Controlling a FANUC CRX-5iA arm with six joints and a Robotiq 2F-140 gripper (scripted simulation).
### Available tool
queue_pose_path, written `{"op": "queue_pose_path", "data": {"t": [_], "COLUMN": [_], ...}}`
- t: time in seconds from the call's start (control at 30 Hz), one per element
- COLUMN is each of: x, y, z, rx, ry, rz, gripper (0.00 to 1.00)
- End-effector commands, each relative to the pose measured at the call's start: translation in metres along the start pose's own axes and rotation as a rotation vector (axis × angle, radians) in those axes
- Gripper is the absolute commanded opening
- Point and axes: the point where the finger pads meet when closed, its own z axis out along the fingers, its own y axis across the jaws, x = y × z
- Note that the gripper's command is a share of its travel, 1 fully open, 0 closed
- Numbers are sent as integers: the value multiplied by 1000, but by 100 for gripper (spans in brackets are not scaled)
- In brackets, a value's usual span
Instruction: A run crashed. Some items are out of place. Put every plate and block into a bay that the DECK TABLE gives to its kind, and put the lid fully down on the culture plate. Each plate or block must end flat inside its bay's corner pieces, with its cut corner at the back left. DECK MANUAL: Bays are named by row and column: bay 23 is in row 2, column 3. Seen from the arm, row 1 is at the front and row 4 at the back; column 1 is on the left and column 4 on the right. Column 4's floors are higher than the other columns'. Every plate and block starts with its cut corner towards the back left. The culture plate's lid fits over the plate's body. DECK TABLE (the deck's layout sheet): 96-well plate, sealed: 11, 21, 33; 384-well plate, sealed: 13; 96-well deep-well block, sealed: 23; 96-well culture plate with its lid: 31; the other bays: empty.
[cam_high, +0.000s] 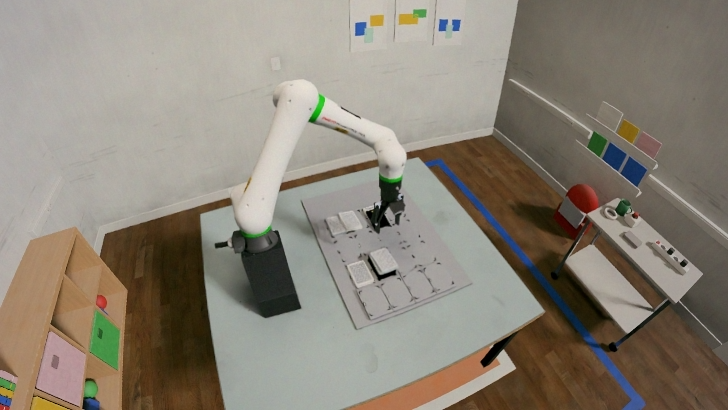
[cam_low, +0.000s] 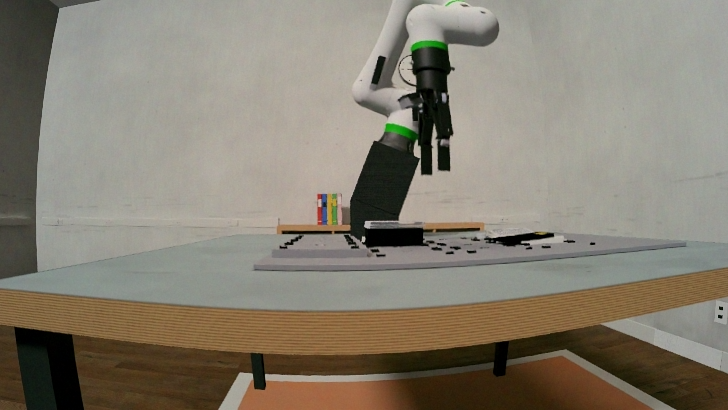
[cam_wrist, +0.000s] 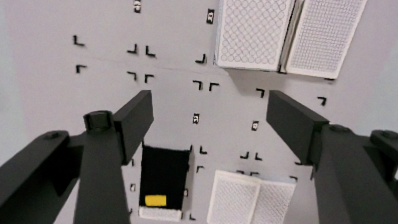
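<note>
My gripper (cam_high: 387, 225) (cam_low: 435, 170) (cam_wrist: 209, 105) is open and empty, high above the deck. A black panel with a yellow patch (cam_high: 379, 219) (cam_wrist: 165, 175), seemingly the culture plate's lid, lies tilted over a white body (cam_low: 554, 239) (cam_wrist: 160, 214) around bay 31; most of the body is hidden. A white sealed plate (cam_high: 350, 221) (cam_wrist: 231, 197) sits between bays 21 and 11, overlapping another sealed plate (cam_high: 334, 225) (cam_wrist: 274, 202) at bay 11. The dark deep-well block (cam_high: 383, 260) (cam_low: 393, 236) (cam_wrist: 255, 32) stands at bay 23, beside the fine-grid plate (cam_high: 360, 273) (cam_wrist: 330, 35) at bay 13.
The grey deck (cam_high: 448, 254) (cam_low: 611, 244) carries black corner pieces. Column 4's raised floors (cam_high: 399, 288) (cam_low: 318, 253) run along one side, beside the tall block. The arm's dark pedestal (cam_high: 270, 280) (cam_low: 379, 188) stands in front of row 1.
</note>
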Motion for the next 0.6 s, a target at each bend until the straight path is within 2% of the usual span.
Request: {"op": "queue_pose_path", "data": {"t": [0.0,0.07,0.13,0.27,0.57], "x": [2,3,3,4,4], "y": [1,2,2,5,5], "z": [13,21,21,35,35], "rx": [8,11,11,11,11], "ry": [-6,-12,-12,-12,-12], "rz": [70,129,129,129,129], "gripper": [70,70,70,70,70]}}
